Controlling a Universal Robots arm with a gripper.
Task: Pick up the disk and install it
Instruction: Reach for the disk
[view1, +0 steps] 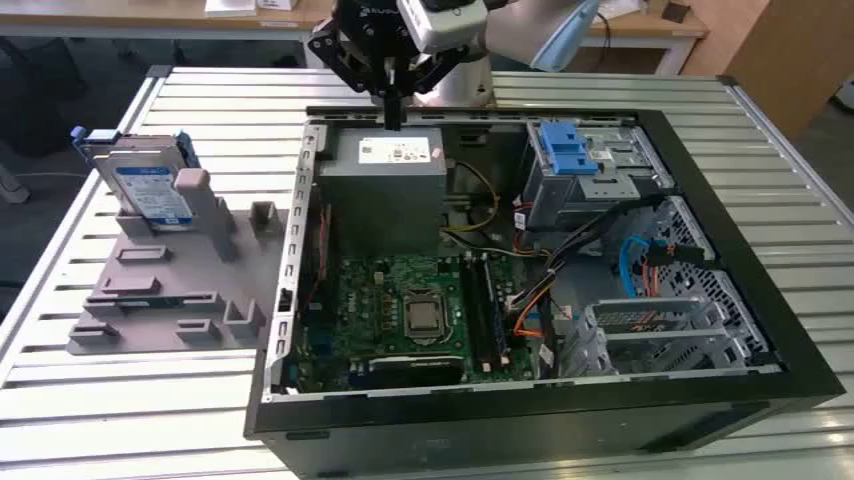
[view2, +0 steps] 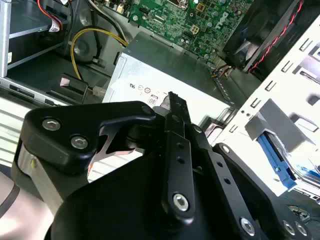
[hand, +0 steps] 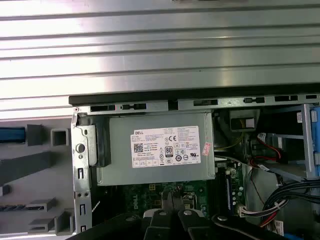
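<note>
Silver disk (view1: 144, 190) with the blue bracket is parked in the grey holder (view1: 200, 258) on the slatted table (view1: 80, 400), at the exterior view's left, outside the open case (view1: 534, 425). It stands on edge and leans back a little, label face toward the near side. I read its long axis as rising out of the slot rather than lying flat, but I won't swear to that from this angle.

I've got the gripper (view1: 394, 120) hanging over the far edge of the case, directly above the power supply (view1: 387, 170). In the first wrist view the gripper (hand: 174, 215) points at the supply's stickered face. In the second wrist view the gripper (view2: 172, 100) looks pressed together, as it does in the other two views. Nothing between the fingers, so I'm empty-handed.

Relation that matters: the disk lies to the exterior view's left of the gripper and somewhat nearer, well apart, with the case's side wall between them. One arm only, so no choice of hand. Pick not yet made.

The drive cage (view1: 594, 165) with the blue latch is at the case's far right, on the opposite side of the gripper from the disk.
</note>
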